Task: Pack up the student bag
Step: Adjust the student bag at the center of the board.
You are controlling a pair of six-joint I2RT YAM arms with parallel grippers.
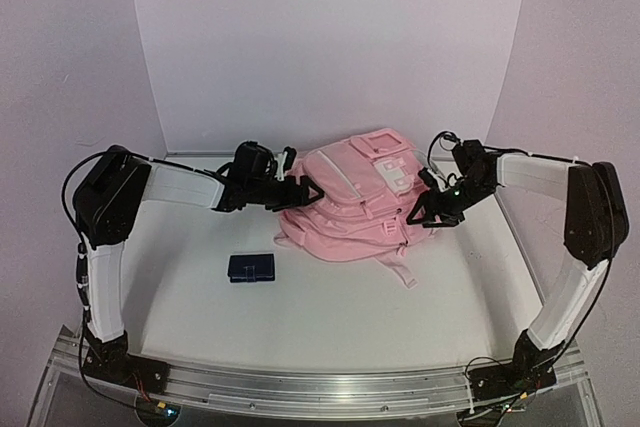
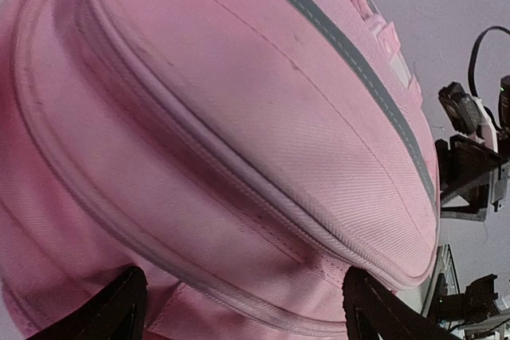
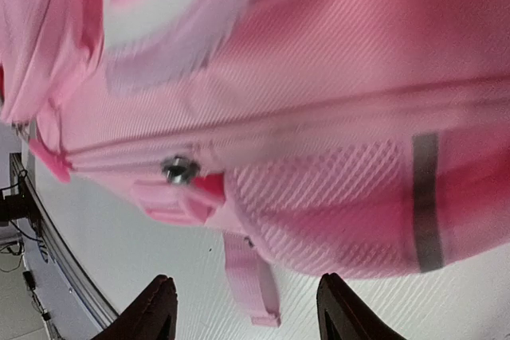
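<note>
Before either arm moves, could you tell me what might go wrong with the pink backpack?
1. The right gripper stands open at the side of the pink backpack, with a loose strap tab showing between its fingers; it may catch that instead of the zip slider.
2. The left gripper, open and close to the soft fabric, could shove or bunch the backpack rather than steady it.

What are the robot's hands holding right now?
Nothing. The left gripper and right gripper both sit open against the sides of the student bag, fingers spread, with no fabric pinched.
</note>
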